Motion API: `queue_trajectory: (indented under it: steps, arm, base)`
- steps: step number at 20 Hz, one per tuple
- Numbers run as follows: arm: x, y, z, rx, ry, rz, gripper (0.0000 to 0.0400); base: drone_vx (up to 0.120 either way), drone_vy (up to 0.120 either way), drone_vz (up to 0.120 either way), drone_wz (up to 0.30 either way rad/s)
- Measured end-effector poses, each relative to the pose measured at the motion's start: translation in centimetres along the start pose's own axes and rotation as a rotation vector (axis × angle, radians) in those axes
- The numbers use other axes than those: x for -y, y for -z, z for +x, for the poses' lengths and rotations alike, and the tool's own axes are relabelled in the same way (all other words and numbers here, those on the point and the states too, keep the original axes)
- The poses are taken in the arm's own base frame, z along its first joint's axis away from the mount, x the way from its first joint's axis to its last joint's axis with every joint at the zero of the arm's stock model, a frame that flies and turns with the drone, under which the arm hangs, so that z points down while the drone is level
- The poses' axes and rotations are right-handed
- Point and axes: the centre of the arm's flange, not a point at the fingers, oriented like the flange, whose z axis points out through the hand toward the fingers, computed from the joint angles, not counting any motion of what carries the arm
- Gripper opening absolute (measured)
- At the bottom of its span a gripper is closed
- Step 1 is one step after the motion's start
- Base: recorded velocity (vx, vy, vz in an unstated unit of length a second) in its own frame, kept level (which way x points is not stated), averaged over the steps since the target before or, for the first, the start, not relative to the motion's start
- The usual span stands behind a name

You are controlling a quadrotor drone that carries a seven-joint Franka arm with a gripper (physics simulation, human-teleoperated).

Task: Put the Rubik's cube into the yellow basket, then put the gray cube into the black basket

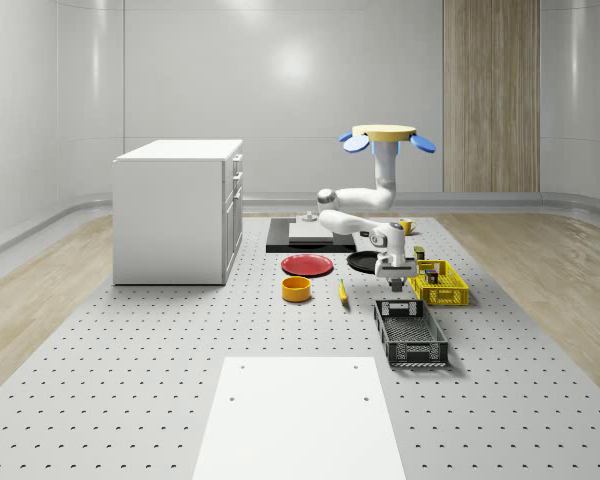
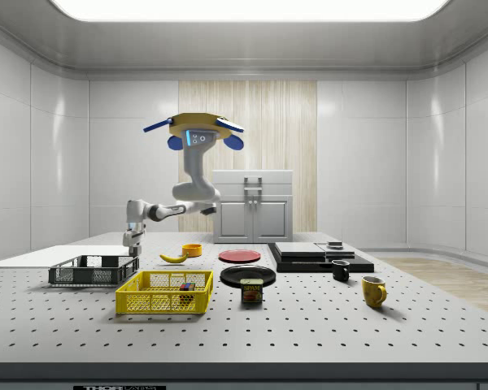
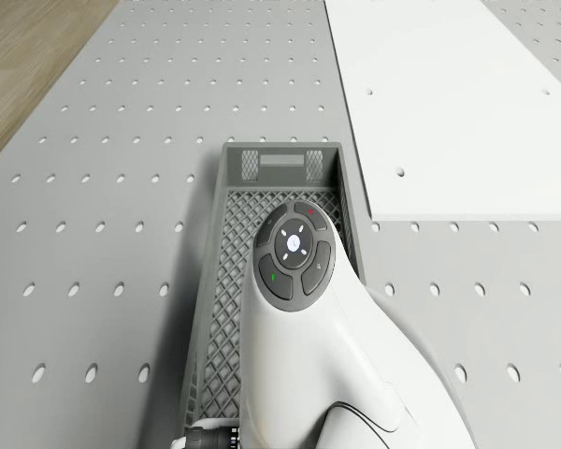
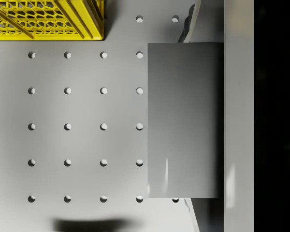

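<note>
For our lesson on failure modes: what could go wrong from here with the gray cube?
The drone hovers above the perforated table.
1. The wrist view shows bare table beneath the gray cube in the gripper; released now, it might miss the narrow black mesh basket.
2. The yellow mesh basket stands close; the cube could land there.

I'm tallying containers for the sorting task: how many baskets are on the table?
2. The yellow basket holds the Rubik's cube; the black basket sits beside it, nearer the white panel, below the gripper.
</note>
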Motion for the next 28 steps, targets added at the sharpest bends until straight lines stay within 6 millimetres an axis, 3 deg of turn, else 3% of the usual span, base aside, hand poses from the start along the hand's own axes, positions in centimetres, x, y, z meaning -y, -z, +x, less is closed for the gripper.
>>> queue_trajectory:
  steps: [17, 24, 28]
  arm:
    - [0.00, 0.00, 0.00, 0.000, 0.000, 0.000, 0.0250]
    - [0.00, 0.00, 0.00, 0.000, 0.000, 0.000, 0.0250]
    - [0.00, -0.40, 0.00, 0.000, 0.000, 0.000, 0.0250]
  base:
    - [0.120, 0.000, 0.000, 0.000]
    - [0.120, 0.000, -0.109, 0.000]
    - [0.010, 0.000, -0.020, 0.000]
